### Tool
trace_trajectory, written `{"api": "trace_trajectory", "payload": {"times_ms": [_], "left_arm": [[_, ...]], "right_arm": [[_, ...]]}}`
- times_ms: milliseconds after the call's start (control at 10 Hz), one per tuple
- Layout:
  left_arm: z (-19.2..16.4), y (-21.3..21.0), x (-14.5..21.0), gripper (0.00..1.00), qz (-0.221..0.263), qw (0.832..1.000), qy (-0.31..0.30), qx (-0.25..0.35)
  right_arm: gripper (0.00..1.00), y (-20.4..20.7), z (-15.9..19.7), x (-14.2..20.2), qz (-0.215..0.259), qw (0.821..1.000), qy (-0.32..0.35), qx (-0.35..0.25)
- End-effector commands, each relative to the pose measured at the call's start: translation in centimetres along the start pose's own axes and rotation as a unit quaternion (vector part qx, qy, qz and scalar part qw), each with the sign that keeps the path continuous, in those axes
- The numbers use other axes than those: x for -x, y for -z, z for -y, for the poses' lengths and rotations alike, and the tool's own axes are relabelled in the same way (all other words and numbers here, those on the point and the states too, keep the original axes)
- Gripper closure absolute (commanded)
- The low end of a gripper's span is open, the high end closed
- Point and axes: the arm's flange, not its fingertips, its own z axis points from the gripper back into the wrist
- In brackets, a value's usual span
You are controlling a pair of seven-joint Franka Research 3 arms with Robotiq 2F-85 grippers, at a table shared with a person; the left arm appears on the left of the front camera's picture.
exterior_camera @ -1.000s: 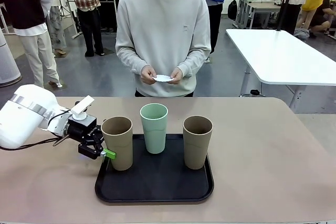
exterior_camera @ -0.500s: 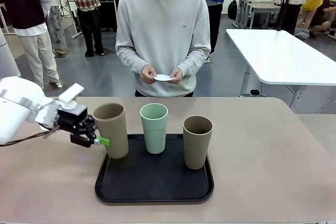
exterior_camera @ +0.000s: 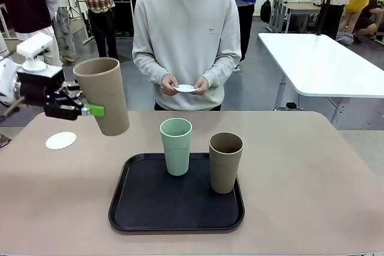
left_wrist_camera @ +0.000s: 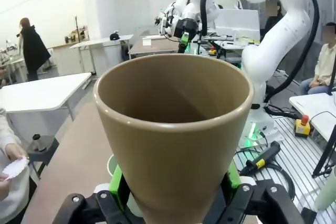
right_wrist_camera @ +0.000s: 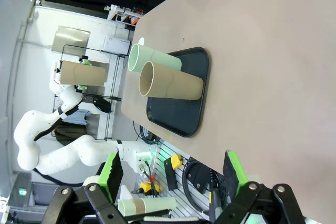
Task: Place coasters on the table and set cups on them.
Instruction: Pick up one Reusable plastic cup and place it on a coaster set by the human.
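My left gripper (exterior_camera: pixel 99 110) is shut on a tan cup (exterior_camera: pixel 103 95) and holds it tilted in the air over the table's left part. In the left wrist view that cup (left_wrist_camera: pixel 173 129) sits between the green pads (left_wrist_camera: pixel 118 183). Below and left of it a white lacy coaster (exterior_camera: pixel 60 140) lies on the beige table (exterior_camera: pixel 312 172). A mint cup (exterior_camera: pixel 176 146) and a second tan cup (exterior_camera: pixel 225 162) stand on the black tray (exterior_camera: pixel 120 211). The person holds another coaster (exterior_camera: pixel 186 89) in both hands. My right gripper (right_wrist_camera: pixel 173 177) is open, high above the table, nothing between its fingers.
The tray (right_wrist_camera: pixel 184 108) with the mint cup (right_wrist_camera: pixel 152 61) and tan cup (right_wrist_camera: pixel 170 85) lies in the table's middle. The person stands at the far edge. A white table (exterior_camera: pixel 318 58) stands behind on the right.
The left gripper has lifted the tan cup off the tray, up and to the left, tilting it. The coaster on the table's left now shows.
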Motion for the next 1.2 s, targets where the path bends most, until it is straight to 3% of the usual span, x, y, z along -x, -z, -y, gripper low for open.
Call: {"api": "trace_trajectory", "payload": {"times_ms": [0,200,300,400,700,1100], "left_arm": [[0.2,0.6,0.0,0.29,-0.001,0.999,-0.029,-0.034],[0.0,0.0,0.0,0.29,0.0,1.0,0.0,0.0],[0.2,-0.1,-0.7,0.15,-0.007,1.0,-0.009,-0.009],[-1.1,-1.6,0.5,0.15,-0.029,0.999,0.001,-0.018],[-5.4,-11.5,4.3,0.15,-0.057,0.994,-0.003,-0.097],[-5.2,-22.7,8.1,0.15,-0.017,0.983,-0.014,-0.183]], "right_arm": [[0.0,0.1,0.0,-0.1,0.0,1.0,-0.003,-0.009],[0.0,0.1,0.0,-0.1,0.0,1.0,-0.003,-0.009],[0.0,0.1,0.0,-0.1,0.0,1.0,-0.003,-0.009],[0.0,0.1,0.0,-0.1,0.0,1.0,-0.003,-0.009],[0.0,0.1,0.0,-0.1,0.0,1.0,-0.003,-0.009],[0.0,0.1,0.0,-0.1,0.0,1.0,-0.003,-0.009]]}}
